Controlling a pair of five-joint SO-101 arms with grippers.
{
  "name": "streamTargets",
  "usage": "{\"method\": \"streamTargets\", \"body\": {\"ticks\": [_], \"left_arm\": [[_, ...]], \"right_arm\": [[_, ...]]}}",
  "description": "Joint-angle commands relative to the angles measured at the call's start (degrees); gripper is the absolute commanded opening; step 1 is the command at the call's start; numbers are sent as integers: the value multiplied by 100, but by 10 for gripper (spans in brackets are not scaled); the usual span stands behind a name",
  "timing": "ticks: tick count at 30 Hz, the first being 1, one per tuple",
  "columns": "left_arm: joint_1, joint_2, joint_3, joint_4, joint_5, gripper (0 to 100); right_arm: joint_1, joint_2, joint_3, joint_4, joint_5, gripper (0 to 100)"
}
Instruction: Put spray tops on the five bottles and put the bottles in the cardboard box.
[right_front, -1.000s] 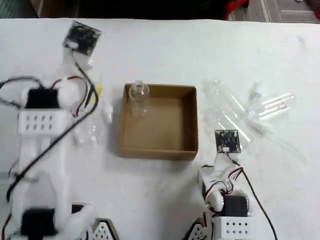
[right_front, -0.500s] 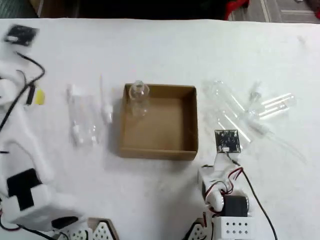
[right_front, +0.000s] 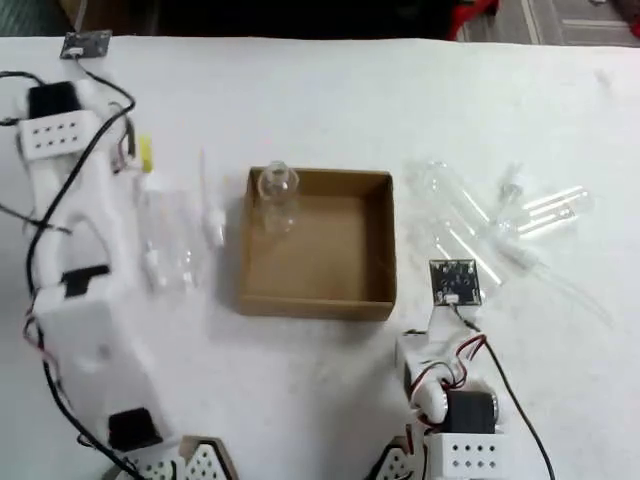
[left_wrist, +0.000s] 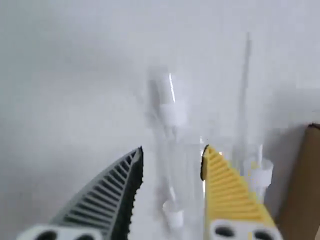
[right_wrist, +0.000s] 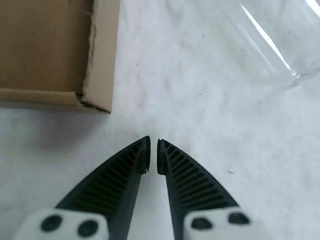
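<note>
Left pincer (left_wrist: 172, 160) gapes wide, empty, over a clear bottle (left_wrist: 172, 116) lying at the cardboard box's (right_front: 318, 300) 9 o'clock. It has swung in from the bench's (right_front: 320, 100) left edge. Right pincer (right_wrist: 153, 150), closed to a sliver and empty, sits unmoved at 5 o'clock.

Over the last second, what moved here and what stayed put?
The left arm swung out to the left edge of the table and came back; the left gripper now hangs open by the spray tops left of the cardboard box, holding nothing. The right gripper, the bottle in the box, the spray tops and the loose bottles at the right kept their places.
</note>
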Motion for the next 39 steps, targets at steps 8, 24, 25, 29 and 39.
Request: {"method": "streamTargets", "body": {"ticks": [8,24,25,29,39], "left_arm": [[92,3108,-4334,334,1319,181],[-66,3864,-4985,668,1319,181],[-75,3873,-4985,651,1319,181],[-101,3881,-4985,642,1310,181],[-66,3881,-4668,448,1310,180]], "right_arm": [[-40,-57,53,31,35,15],[-40,-57,53,31,35,15],[-40,-57,53,31,35,15],[-40,-57,53,31,35,15],[-40,-57,53,31,35,15]]}}
